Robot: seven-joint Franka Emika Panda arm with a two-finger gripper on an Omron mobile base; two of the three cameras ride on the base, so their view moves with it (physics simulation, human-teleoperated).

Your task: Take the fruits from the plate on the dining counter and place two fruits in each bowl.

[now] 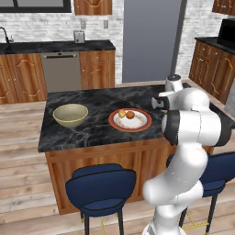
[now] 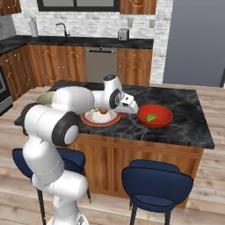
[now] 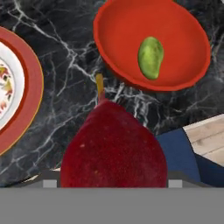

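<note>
One dark red pear-shaped fruit (image 3: pixel 113 146) sits clamped in the gripper (image 3: pixel 113 183) at the lower centre of the hand view. One glossy red bowl (image 3: pixel 131 30) at upper right holds one green fruit (image 3: pixel 151 57). The white plate with a red-orange rim (image 1: pixel 130 120), centre frame, carries two orange fruits (image 1: pixel 126 114). One pale beige bowl (image 1: pixel 70 114) stands left on the black marble counter (image 1: pixel 92 128).

Bare marble (image 3: pixel 65 83) lies between plate (image 3: pixel 26 109) and red bowl (image 3: pixel 127 26)
</note>
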